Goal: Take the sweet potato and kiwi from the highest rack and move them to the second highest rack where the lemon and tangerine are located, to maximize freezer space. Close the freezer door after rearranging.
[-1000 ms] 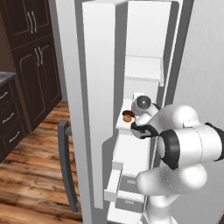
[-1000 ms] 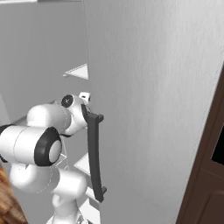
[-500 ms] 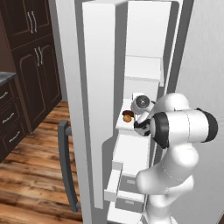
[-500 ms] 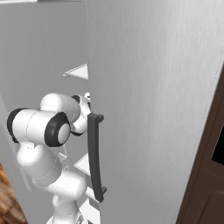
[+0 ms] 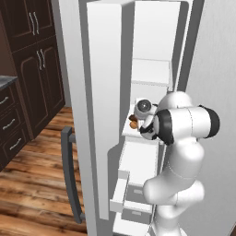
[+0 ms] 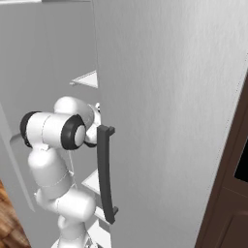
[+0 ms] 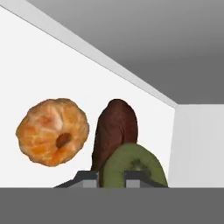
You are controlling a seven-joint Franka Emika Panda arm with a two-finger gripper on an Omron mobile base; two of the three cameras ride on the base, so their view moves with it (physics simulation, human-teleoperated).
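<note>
**Hand view: kiwi pinched in fingers, low over the tangerine shelf**

Hand view has the fingers (image 7: 111, 179) closed down tight, with the green kiwi (image 7: 136, 168) sitting right between the tips. I read that as a grip on the kiwi, not an empty close. Just behind it and touching or nearly so is the sweet potato (image 7: 114, 127), lying end-on to the camera on the white shelf (image 7: 39, 78). The tangerine (image 7: 53, 131) is beside the potato, a small gap apart, stem end facing me.

The potato resting next to the tangerine tells me this is the target rack, so that half of the move looks done. The kiwi is held low and close in front of the potato, probably so it can be set down without rolling off the front edge.

Left base view: the arm is folded in tight, hand (image 5: 144, 110) poked into the freezer (image 5: 152, 73) at the middle shelf, with the orange fruit (image 5: 133, 124) at the front edge. The freezer door (image 5: 103, 115) stands wide open, handle (image 5: 69, 175) on its outer side, so closing is not yet done.

Next, by my guess: let go of the kiwi and back out straight. The risk is nudging the potato or tangerine, since all three sit crowded together.
</note>
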